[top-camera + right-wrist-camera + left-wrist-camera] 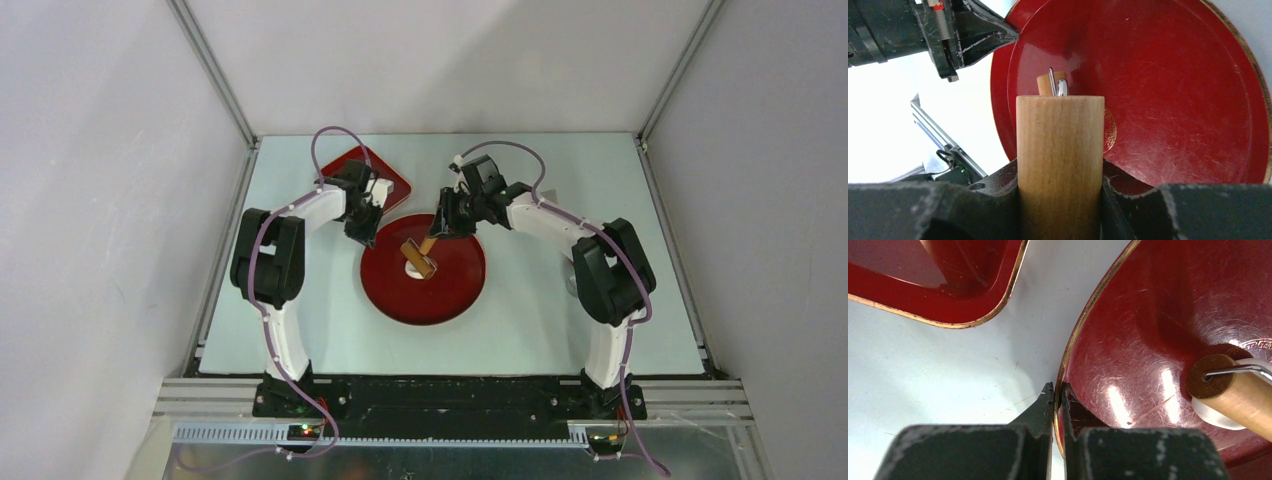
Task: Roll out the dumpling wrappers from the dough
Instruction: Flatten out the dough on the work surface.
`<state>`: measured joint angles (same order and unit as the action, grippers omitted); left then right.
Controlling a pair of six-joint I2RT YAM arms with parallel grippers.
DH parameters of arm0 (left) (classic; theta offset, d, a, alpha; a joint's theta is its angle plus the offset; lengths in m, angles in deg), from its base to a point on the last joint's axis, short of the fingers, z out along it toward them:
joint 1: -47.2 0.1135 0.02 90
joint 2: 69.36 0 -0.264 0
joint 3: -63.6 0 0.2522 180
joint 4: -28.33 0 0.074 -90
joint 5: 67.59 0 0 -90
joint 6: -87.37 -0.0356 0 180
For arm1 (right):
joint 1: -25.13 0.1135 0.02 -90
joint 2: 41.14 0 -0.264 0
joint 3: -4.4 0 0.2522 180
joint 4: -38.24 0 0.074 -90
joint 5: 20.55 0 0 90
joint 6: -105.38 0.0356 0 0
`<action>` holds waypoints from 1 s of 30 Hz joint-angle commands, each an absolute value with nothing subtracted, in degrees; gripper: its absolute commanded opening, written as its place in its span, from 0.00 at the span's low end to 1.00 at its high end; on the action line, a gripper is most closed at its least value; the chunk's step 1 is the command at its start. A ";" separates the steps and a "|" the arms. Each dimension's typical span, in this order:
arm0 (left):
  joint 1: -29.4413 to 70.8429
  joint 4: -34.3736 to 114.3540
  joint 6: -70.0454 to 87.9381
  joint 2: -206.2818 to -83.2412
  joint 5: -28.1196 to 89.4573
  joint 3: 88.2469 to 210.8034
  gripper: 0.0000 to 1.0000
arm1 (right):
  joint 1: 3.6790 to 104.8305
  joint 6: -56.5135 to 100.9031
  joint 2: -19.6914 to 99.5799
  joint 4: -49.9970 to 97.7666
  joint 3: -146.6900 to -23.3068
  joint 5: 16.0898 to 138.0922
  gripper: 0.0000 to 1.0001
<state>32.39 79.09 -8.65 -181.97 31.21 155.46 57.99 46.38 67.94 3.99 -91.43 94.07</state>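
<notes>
gold emblem (1110, 134) on red plate (1173, 100), unreadable

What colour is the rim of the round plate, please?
Gold, on the red round plate; left wrist view.

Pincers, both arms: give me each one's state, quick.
Left pincer: closed on the rim of the round red plate.
Right pincer: closed around the handle of the wooden roller.

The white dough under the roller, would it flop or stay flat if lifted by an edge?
Probably floppy: the dough looks thin and soft, pressed flat beneath the wooden roller. Likely light, since only a small piece shows. It may cling to the glossy red plate rather than slide.
</notes>
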 commanded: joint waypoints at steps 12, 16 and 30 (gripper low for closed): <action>32.87 79.09 -9.14 -183.71 30.52 156.11 0.00 | 62.39 42.65 66.62 8.66 -86.98 89.51 0.00; 32.99 79.05 -9.11 -183.70 30.82 156.03 0.00 | 63.96 42.14 68.00 8.98 -86.63 89.02 0.00; 33.31 79.06 -9.09 -183.70 31.46 156.02 0.00 | 61.88 36.30 60.15 10.40 -90.62 104.29 0.00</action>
